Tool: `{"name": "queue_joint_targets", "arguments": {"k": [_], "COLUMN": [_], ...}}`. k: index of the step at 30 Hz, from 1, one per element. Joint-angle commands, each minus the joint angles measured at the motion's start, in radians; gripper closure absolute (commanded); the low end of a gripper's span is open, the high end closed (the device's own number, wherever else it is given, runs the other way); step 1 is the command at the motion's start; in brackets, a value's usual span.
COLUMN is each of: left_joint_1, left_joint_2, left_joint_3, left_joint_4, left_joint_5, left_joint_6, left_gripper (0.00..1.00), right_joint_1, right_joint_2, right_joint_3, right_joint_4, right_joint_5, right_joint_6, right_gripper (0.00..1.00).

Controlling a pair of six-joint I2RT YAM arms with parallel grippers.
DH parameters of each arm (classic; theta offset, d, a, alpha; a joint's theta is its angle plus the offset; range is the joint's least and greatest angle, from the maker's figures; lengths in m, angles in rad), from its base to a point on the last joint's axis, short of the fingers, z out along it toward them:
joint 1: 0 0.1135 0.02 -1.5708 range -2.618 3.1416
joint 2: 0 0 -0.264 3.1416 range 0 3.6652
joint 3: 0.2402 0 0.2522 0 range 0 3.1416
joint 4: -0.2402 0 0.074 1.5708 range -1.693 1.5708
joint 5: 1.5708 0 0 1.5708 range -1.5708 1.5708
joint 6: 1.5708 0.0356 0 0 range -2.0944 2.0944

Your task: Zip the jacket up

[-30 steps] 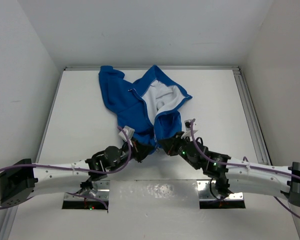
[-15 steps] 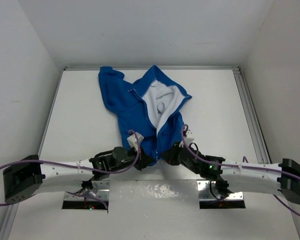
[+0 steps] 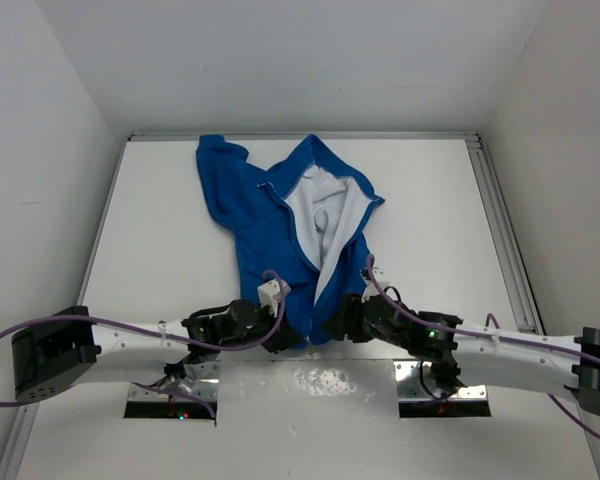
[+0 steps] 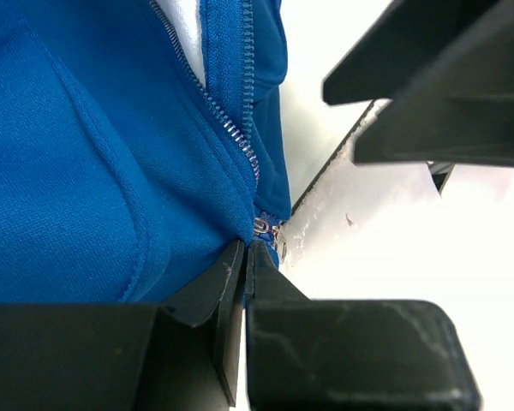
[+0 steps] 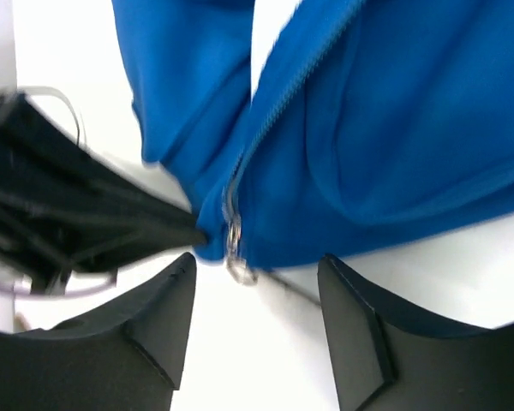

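The bright blue jacket (image 3: 265,215) lies with its front open, white lining (image 3: 325,215) showing, hem toward the arms. My left gripper (image 3: 298,338) is shut on the bottom hem; in the left wrist view its fingertips (image 4: 231,257) pinch the cloth just below the silver zipper slider (image 4: 264,227). My right gripper (image 3: 332,328) stands open at the hem beside it. In the right wrist view the zipper pull (image 5: 236,253) hangs between and just beyond its spread fingers (image 5: 167,295), touching neither. The zipper teeth (image 4: 231,128) are joined only at the very bottom.
A scuffed metal plate (image 3: 310,385) runs along the near edge right under the hem. A rail (image 3: 500,220) borders the table on the right, and white walls close in on three sides. The left gripper's black body (image 5: 86,223) sits close to the right gripper.
The right gripper has opened and let go of the hem. Both grippers came nearer the table's front edge, drawing the jacket's lower part toward them and straightening it.
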Motion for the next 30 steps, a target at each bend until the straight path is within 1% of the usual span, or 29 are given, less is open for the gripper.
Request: {"name": "queue_joint_targets", "arguments": {"k": [1, 2, 3, 4, 5, 6, 7, 9, 10, 11, 12, 13, 15, 17, 18, 23, 30], "left_joint_1": [-0.018, -0.018, -0.018, -0.017, -0.017, -0.017, -0.018, -0.018, -0.018, -0.018, -0.017, -0.018, -0.018, -0.018, -0.018, -0.017, -0.018], "left_joint_2": [0.010, 0.011, 0.014, 0.016, 0.019, 0.017, 0.016, 0.016, 0.014, 0.011, 0.010, 0.010, 0.010, 0.010, 0.010, 0.008, 0.007], "left_joint_3": [-0.014, -0.014, -0.014, -0.014, -0.015, -0.017, -0.017, -0.011, -0.009, -0.009, -0.011, -0.011, -0.005, 0.000, -0.002, -0.012, -0.014], "left_joint_4": [0.028, 0.028, 0.028, 0.030, 0.033, 0.038, 0.047, 0.050, 0.050, 0.051, 0.051, 0.053, 0.053, 0.056, 0.062, 0.077, 0.091], "left_joint_5": [0.051, 0.051, 0.052, 0.051, 0.052, 0.046, 0.046, 0.051, 0.051, 0.049, 0.046, 0.041, 0.041, 0.049, 0.049, 0.060, 0.060], "left_joint_6": [-0.013, -0.016, -0.014, -0.014, -0.016, -0.020, -0.022, -0.030, -0.028, -0.030, -0.030, -0.030, -0.030, -0.028, -0.031, -0.045, -0.051], "left_gripper": [1.00, 1.00, 1.00, 1.00, 1.00, 1.00, 1.00, 1.00, 1.00, 1.00, 1.00, 1.00, 1.00, 1.00, 1.00, 1.00, 1.00], "right_joint_1": [0.002, 0.011, 0.011, 0.016, 0.019, 0.025, 0.031, 0.039, 0.042, 0.040, 0.040, 0.042, 0.040, 0.042, 0.042, 0.042, 0.042], "right_joint_2": [-0.042, -0.061, -0.067, -0.067, -0.064, -0.050, -0.043, -0.014, 0.003, 0.020, 0.058, 0.078, 0.135, 0.167, 0.178, 0.250, 0.341], "right_joint_3": [0.017, -0.012, -0.029, -0.045, -0.076, -0.090, -0.108, -0.156, -0.171, -0.173, -0.174, -0.182, -0.200, -0.199, -0.197, -0.213, -0.214], "right_joint_4": [-0.072, -0.008, -0.008, 0.045, 0.092, 0.125, 0.215, 0.312, 0.377, 0.392, 0.421, 0.443, 0.535, 0.561, 0.580, 0.664, 0.771], "right_joint_5": [-0.139, -0.173, -0.173, -0.196, -0.204, -0.210, -0.219, -0.231, -0.242, -0.250, -0.259, -0.283, -0.300, -0.320, -0.322, -0.309, -0.322], "right_joint_6": [0.022, 0.040, 0.048, 0.056, 0.062, 0.070, 0.068, 0.076, 0.079, 0.073, 0.067, 0.064, 0.065, 0.047, 0.041, 0.036, 0.048], "right_gripper": [0.42, 0.51, 0.56, 0.64, 0.92, 1.00, 1.00, 1.00, 0.98, 0.82, 0.73, 0.66, 0.54, 0.51, 0.47, 0.46, 0.47]}}
